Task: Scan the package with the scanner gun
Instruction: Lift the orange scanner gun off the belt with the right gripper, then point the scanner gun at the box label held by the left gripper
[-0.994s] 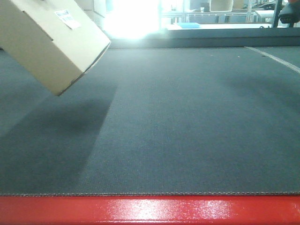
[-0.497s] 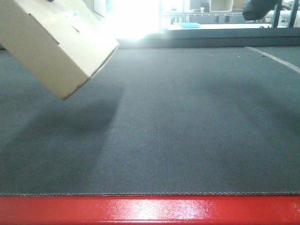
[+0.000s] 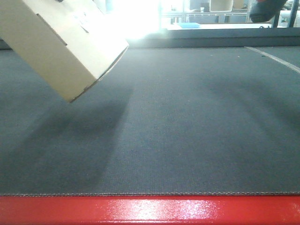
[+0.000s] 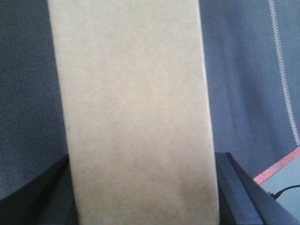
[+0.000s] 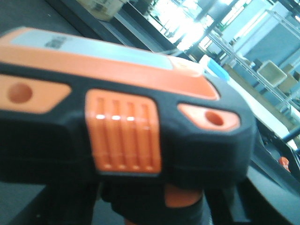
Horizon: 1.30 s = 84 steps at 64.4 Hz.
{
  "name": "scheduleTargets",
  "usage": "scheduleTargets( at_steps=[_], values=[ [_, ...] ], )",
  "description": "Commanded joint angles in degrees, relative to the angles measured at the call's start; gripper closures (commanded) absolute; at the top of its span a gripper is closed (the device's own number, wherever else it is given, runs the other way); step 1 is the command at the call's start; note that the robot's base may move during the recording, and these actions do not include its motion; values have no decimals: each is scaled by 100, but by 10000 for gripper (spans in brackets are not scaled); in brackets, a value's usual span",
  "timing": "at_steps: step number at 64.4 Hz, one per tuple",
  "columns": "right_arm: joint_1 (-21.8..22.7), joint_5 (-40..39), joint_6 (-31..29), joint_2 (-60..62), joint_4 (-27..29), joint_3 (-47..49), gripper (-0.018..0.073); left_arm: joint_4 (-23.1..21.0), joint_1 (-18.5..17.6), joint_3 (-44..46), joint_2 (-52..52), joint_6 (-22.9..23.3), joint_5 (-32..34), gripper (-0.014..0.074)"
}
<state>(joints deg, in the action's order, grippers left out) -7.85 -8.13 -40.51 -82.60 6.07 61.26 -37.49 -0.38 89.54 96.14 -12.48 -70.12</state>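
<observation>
Above the far left of the grey fabric table point(image 3: 187, 131), the left claw point(image 4: 143, 201) pinches a tan cardboard box point(image 3: 56, 42), tilted probably toward the orange-and-black scanner gun point(image 5: 122, 122); how the right claw stands I cannot tell.

One box point(image 3: 65, 44), between the two fingers point(image 4: 234, 199) of the left gripper point(image 4: 143, 201). One scanner point(image 3: 265, 9), well to that gripper's right. One grey mat point(image 3: 187, 131), below it. One red strip point(image 3: 150, 211).

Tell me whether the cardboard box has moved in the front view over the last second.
Yes. The cardboard box has drifted right and slightly lower: its bottom corner now reaches farther across the grey mat toward the white line.
</observation>
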Motion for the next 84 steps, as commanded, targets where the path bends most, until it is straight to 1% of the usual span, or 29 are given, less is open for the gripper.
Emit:
scheduleTargets(
  at_steps=[1,8,21,32,40,46,65,84],
  values=[
    [179,-425,-37,11,127,94,713,-113,-31,-1,-34,-47,16,708],
    [293,-425,-37,-2,376,94,713,-113,-31,-1,-34,-47,16,708],
    [316,-425,-37,-2,409,94,713,-113,-31,-1,-34,-47,16,708],
    [316,-436,-37,-2,1034,94,713,-113,-31,-1,-34,-47,16,708],
    [316,-559,-37,-11,1060,94,713,-113,-31,-1,-34,-47,16,708],
    [406,-572,-37,-14,1072,94,713,-113,-31,-1,-34,-47,16,708],
    [903,-278,-37,-24,1465,94,713,-113,-31,-1,-34,-47,16,708],
    [929,-165,-37,-187,1491,94,713,-125,-31,-1,-34,-47,16,708]
  ],
)
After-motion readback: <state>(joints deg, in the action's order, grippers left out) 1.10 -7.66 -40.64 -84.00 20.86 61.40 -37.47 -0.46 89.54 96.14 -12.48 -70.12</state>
